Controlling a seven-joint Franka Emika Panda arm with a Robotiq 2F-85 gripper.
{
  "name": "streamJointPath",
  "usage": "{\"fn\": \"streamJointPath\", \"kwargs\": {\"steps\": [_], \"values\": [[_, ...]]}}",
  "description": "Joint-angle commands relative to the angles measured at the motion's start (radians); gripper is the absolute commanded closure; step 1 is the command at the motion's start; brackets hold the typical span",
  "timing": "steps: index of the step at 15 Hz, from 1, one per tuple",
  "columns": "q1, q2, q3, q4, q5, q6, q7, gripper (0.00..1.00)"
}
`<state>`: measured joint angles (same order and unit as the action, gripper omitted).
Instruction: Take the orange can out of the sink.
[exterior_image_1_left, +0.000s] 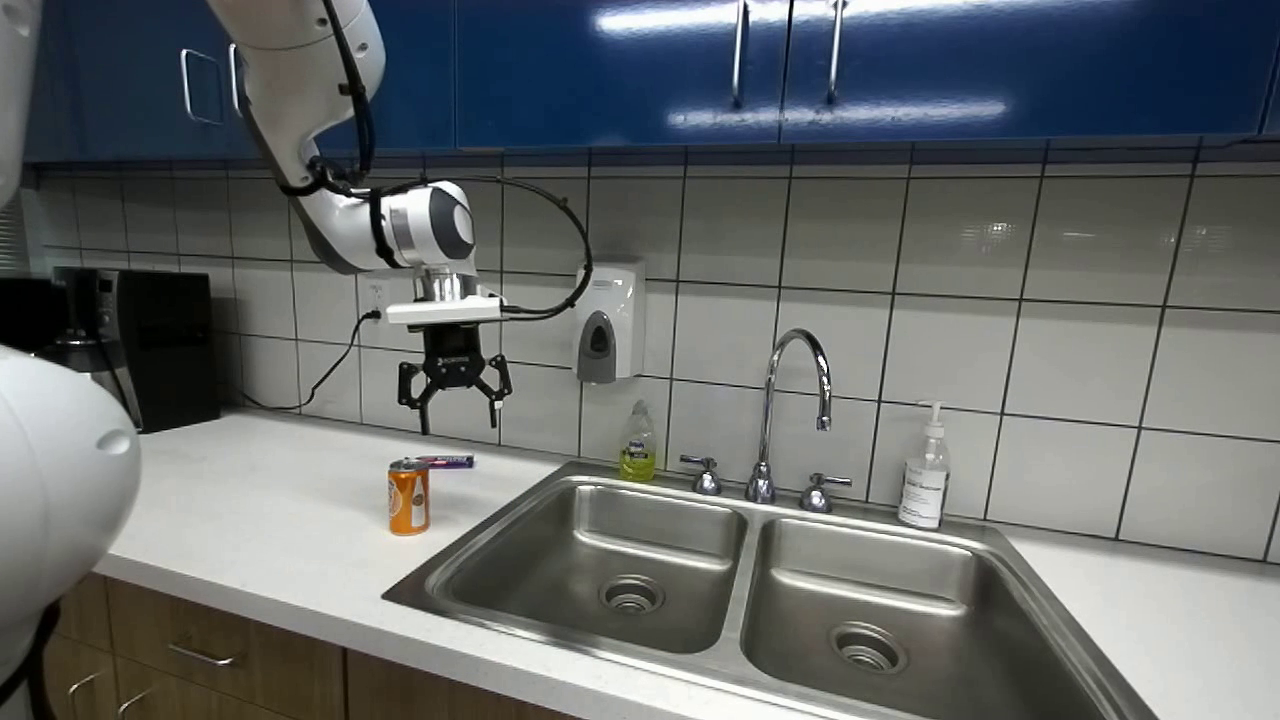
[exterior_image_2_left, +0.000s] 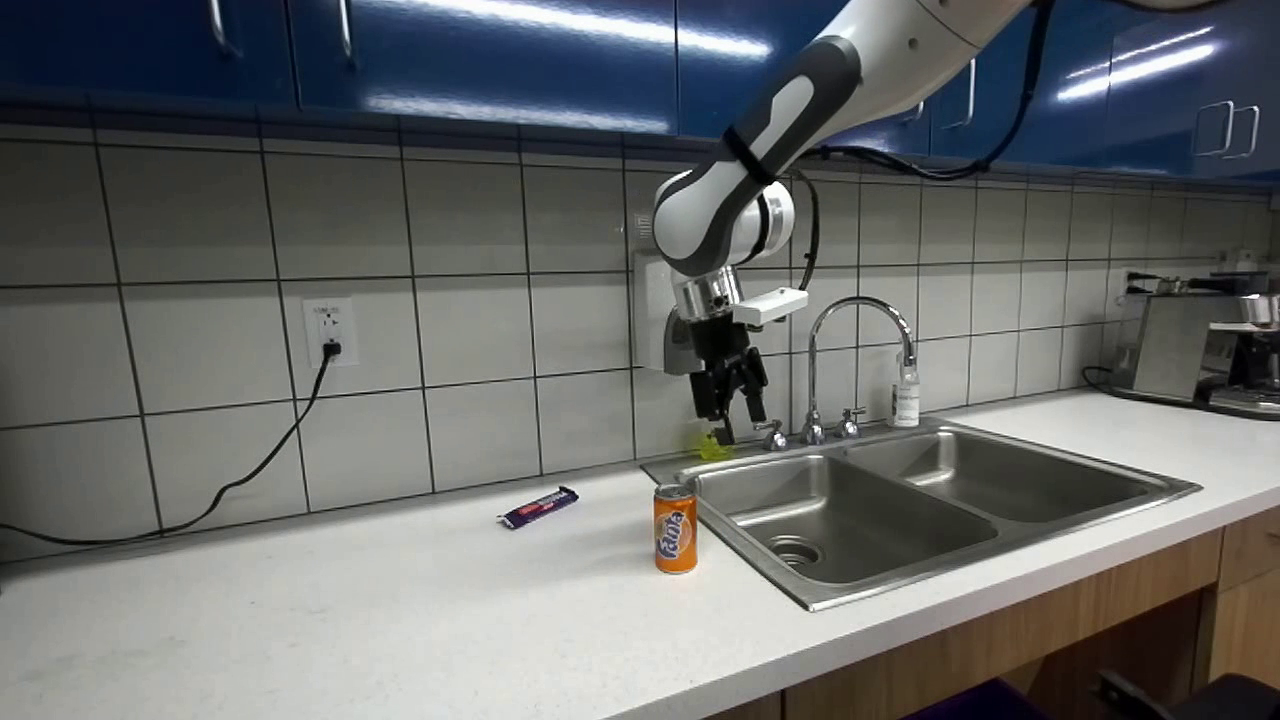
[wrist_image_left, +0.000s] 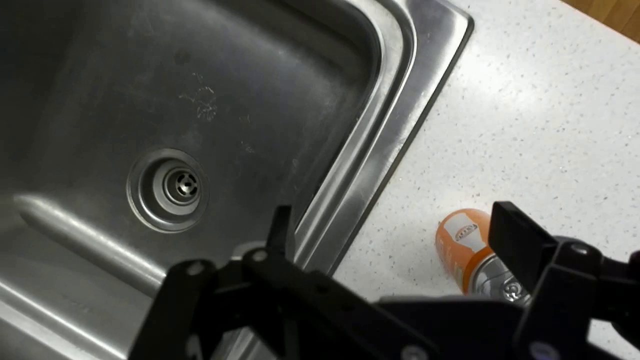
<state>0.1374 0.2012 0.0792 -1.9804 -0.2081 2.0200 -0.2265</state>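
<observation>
"How's your claw (exterior_image_1_left: 460, 422)?"
"Wide, my 2 fingers (wrist_image_left: 520, 237) well apart."
"And the orange Fanta can (exterior_image_2_left: 676, 530)?"
"It reads 'Fanta', upright on the counter (exterior_image_2_left: 350, 620) below my claw, just beside the 2-basin sink (exterior_image_1_left: 690, 560)."

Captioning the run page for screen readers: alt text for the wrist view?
An orange can stands on the speckled white counter at right, outside the steel sink, partly hidden by the open end effector, which holds nothing. The sink takes up the left side, with one drain showing.
</observation>
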Motion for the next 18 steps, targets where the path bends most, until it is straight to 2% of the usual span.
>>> {"fn": "streamJointPath", "kwargs": {"steps": [1, 8, 18], "values": [[-0.012, -0.114, 0.006, -0.098, -0.004, -0.038, 0.055, 0.00], [-0.017, -0.294, 0.007, -0.242, 0.016, -0.110, 0.144, 0.00], [-0.067, -0.597, -0.007, -0.415, 0.036, -0.164, 0.383, 0.00]]}}
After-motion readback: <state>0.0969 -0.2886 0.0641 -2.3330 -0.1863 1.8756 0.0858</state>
